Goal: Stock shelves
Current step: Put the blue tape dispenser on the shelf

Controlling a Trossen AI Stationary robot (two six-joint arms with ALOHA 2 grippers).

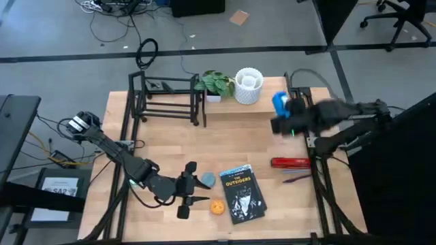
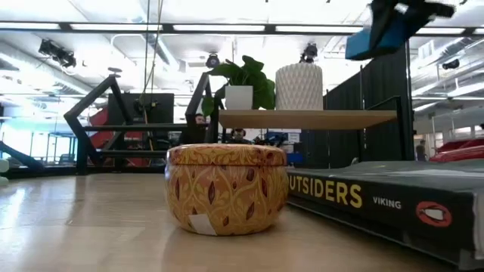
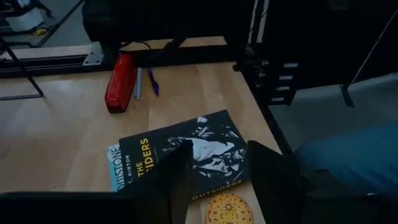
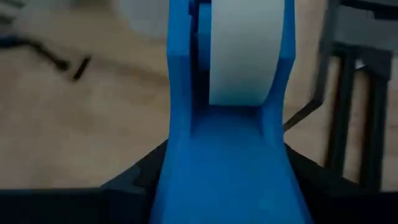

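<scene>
**Blue tape dispenser held above the plank shelf**

Blue tape dispenser (image 4: 227, 124), one only, sits clamped in the right gripper (image 1: 281, 114), just beside the plank shelf (image 2: 306, 119) bearing one plant (image 1: 216, 83) and one white vase (image 1: 248, 86). One black rack (image 1: 167, 100) stands beside the plant. Left gripper (image 1: 189, 190) hangs parted beside the two stacked books.

The right gripper (image 1: 283, 116) is showing motion-blurred; the blue tape dispenser (image 4: 227, 124) is hiding its fingertips.
</scene>
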